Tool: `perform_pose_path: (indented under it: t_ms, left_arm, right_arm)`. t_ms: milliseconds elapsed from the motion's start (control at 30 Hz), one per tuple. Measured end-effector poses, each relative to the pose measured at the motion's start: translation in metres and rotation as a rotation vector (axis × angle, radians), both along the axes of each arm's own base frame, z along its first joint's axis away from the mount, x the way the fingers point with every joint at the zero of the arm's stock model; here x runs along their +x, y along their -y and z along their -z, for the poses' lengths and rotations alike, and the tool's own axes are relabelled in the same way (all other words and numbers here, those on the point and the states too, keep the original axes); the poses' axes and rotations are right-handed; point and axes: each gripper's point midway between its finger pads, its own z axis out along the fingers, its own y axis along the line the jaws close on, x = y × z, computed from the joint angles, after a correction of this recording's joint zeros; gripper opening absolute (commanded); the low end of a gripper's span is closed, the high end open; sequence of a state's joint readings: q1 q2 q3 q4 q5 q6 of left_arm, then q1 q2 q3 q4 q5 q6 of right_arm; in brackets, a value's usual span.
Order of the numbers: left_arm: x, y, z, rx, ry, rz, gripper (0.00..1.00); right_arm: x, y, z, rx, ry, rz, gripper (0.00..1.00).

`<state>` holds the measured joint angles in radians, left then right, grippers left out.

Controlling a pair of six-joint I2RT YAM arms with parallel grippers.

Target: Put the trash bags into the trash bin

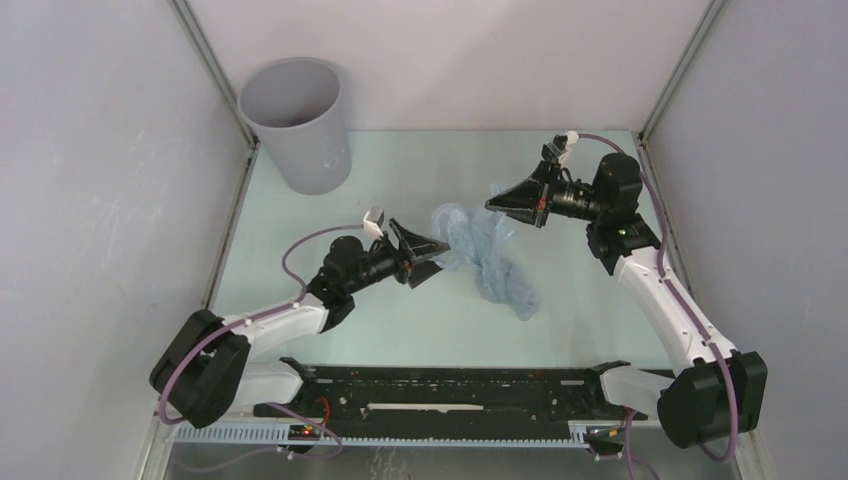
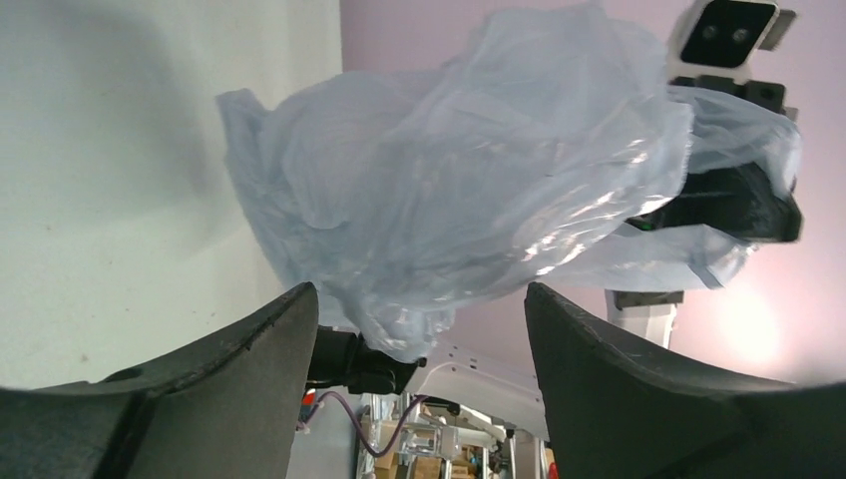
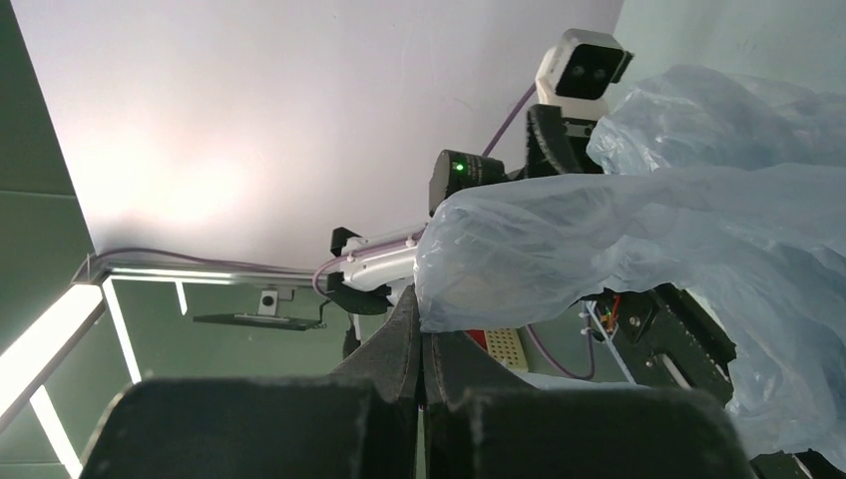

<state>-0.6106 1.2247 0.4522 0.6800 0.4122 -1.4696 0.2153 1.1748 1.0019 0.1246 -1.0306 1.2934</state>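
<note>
The pale blue-grey trash bag (image 1: 492, 258) is a crumpled bundle at the table's middle, its lower end hanging above the surface. My right gripper (image 1: 494, 205) is shut on the bag's upper edge; in the right wrist view the closed fingertips (image 3: 423, 311) pinch the film of the bag (image 3: 638, 225). My left gripper (image 1: 433, 262) is open at the bag's left side. In the left wrist view its jaws stand wide apart (image 2: 419, 304) with the bag (image 2: 469, 190) just beyond them, not held. The grey trash bin (image 1: 297, 125) stands upright at the far left corner, apart from both grippers.
Grey walls enclose the pale green table (image 1: 400, 170) on the left, back and right. A black rail (image 1: 450, 390) with cables runs along the near edge between the arm bases. The right arm's wrist camera (image 2: 723, 35) shows behind the bag.
</note>
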Motion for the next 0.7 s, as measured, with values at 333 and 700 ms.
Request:
perform_pose_path:
  t_ms: [333, 700]
  left_arm:
    - [0.004, 0.001, 0.012, 0.017, -0.035, -0.011, 0.73]
    - [0.014, 0.006, 0.008, 0.016, -0.025, -0.024, 0.54]
  right_arm:
    - [0.000, 0.002, -0.007, 0.017, 0.015, 0.006, 0.00]
    - [-0.010, 0.004, -0.018, 0.026, 0.047, 0.006, 0.00]
